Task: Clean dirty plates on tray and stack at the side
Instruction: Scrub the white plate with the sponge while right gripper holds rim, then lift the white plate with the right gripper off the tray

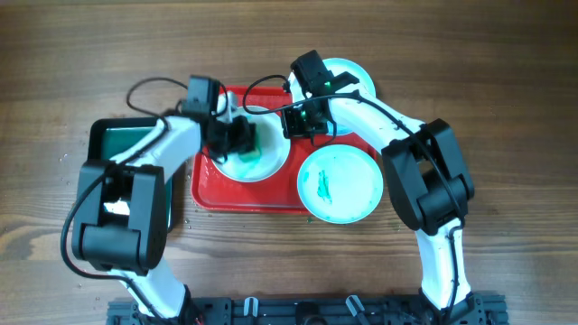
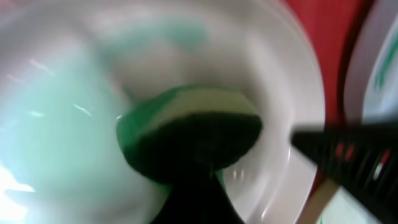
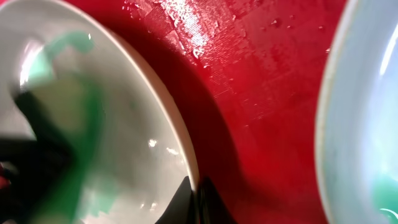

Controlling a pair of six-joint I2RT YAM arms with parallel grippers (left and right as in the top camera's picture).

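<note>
While blurred at both wrists, reads clearly overhead. Left gripper (image 1: pixel 242 140): clenches green foam sponge (image 1: pixel 250 152) against white round shallow plate (image 1: pixel 271 162), left half of large red rectangular plastic tray (image 1: pixel 237 195). Right gripper (image 1: pixel 293 126): pinches that plate's right rim. Smeared pale turquoise round plate (image 1: pixel 348 185): overlaps tray's near right rim.

Three plates were counted: one white plate (image 1: pixel 264 168) and two in pale turquoise, namely the smeared turquoise plate (image 1: pixel 340 183) and the second turquoise plate (image 1: pixel 354 76). One red tray (image 1: pixel 206 191) was seen, one black basin (image 1: pixel 116 141) of green liquid, and one green sponge (image 2: pixel 186 124). Two robot arms were counted, the left arm (image 1: pixel 122 209) and the right arm (image 1: pixel 433 176), on one wooden table (image 1: pixel 506 54).
</note>
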